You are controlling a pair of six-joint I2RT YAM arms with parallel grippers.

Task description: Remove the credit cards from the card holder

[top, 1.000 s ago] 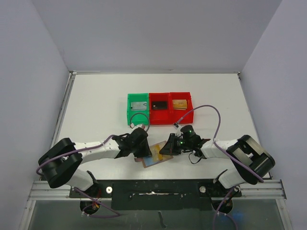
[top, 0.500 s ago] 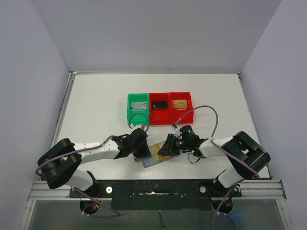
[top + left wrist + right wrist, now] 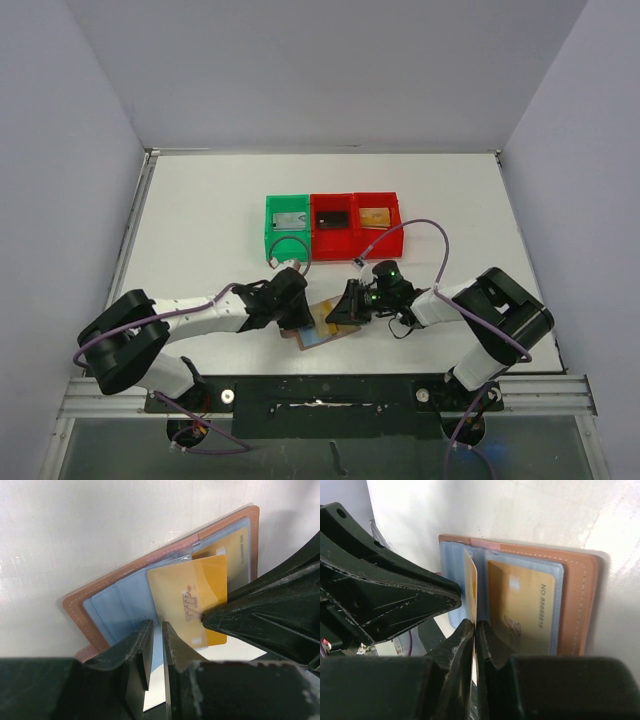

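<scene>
The white table (image 3: 200, 220) is carrying a green bin (image 3: 269, 232) and two red bins (image 3: 335, 247), sitting side by side out in the middle. Nearer me, close to the table's near edge, the card holder (image 3: 320, 335) is lying open and flat with its blue lining facing up. The left gripper (image 3: 156, 625) is hanging over the lining with its jaws almost together; I cannot tell whether it is gripping anything. The right gripper (image 3: 475, 625) is pinching a gold card (image 3: 185, 600) by its edge, and the card is sticking partly out of its pocket. A second gold card (image 3: 522, 605) is sitting tucked in the pocket just beside it.
</scene>
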